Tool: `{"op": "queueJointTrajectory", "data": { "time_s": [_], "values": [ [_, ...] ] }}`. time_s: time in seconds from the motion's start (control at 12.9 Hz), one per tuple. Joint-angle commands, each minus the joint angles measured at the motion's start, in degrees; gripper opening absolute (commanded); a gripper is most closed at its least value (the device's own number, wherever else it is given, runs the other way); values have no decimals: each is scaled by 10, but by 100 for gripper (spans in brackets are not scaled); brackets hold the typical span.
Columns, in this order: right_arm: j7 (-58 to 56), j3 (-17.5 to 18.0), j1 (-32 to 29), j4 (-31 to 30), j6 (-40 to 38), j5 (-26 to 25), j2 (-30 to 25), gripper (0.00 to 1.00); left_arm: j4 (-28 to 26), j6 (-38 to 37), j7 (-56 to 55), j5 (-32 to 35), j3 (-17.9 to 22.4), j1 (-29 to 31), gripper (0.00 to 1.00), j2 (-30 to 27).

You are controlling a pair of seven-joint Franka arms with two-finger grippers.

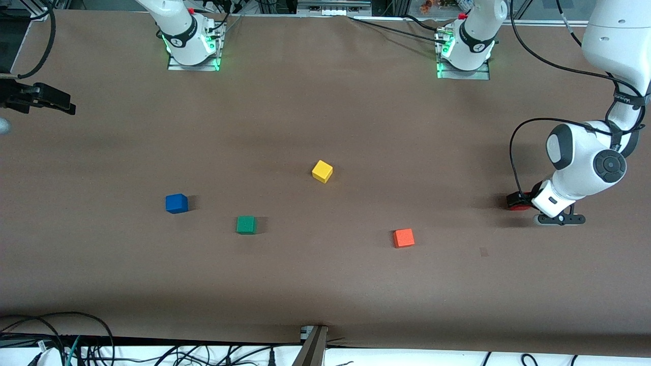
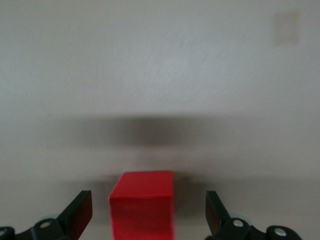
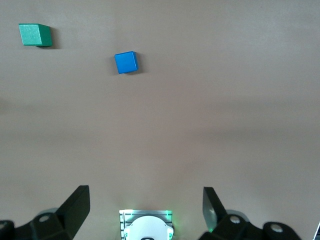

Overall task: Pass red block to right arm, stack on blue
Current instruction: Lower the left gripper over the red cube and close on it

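Red block (image 2: pixel 142 202): on bench (image 1: pixel 325 284), between spread fingers of left gripper (image 2: pixel 149 212), ungrasped; right gripper (image 3: pixel 146 210) spread, empty, waiting; blue block (image 1: pixel 176 203) bare; handover, stacking pending

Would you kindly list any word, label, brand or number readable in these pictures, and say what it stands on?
None can be read.
Small dark marking on the left arm's white upper link: too small to read.
The red cube, blue cube and other cubes are unmarked.

red block (image 2: pixel 142 202) flat on the table at the left arm's end; blue cube (image 1: pixel 176 203) toward the right arm's end.
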Motion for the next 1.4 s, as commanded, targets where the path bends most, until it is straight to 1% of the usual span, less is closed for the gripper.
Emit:
{"op": "queueJointTrajectory", "data": {
  "time_s": [0.0,0.08,0.16,0.31,0.39,0.47,0.54,0.7,0.78,0.93,1.09,1.16,1.32],
  "values": [
    [-7,-5,-4,3,-5,-2,-1,100,-7,8,12,10,-7,10,100,3],
    [-7,-5,-4,3,-5,-2,-1,100,-8,8,12,10,-6,10,94,4],
    [-7,-5,-3,3,-5,-2,-1,100,-12,6,13,10,-7,11,69,5],
    [-7,-5,-4,3,-5,-2,-1,100,-20,4,12,9,-7,11,37,4],
    [-7,-5,-3,3,-5,-2,-1,100,-20,-1,12,2,-7,12,16,5],
    [-8,-5,-4,3,-5,-2,-1,100,-20,-8,11,0,-9,19,3,5],
    [-8,-5,-4,3,-5,-2,-1,100,-19,-10,12,0,-14,27,0,5],
    [-9,-5,-4,3,-5,-2,-1,100,-18,-12,11,0,-15,26,0,0],
    [-9,-5,-4,3,-5,-1,0,100,-14,-23,12,0,-22,27,0,-3],
    [-8,-4,-1,3,-4,-1,5,100,-11,-45,39,-1,-44,34,0,-35],
    [-5,-3,0,3,-2,4,12,100,-1,-59,70,-30,-58,35,0,-58],
    [0,-3,0,3,0,14,13,100,10,-74,101,-50,-65,35,0,-59],
    [-3,-2,0,3,-5,25,30,100,41,-107,191,-118,-73,34,0,-58]
  ]
}}
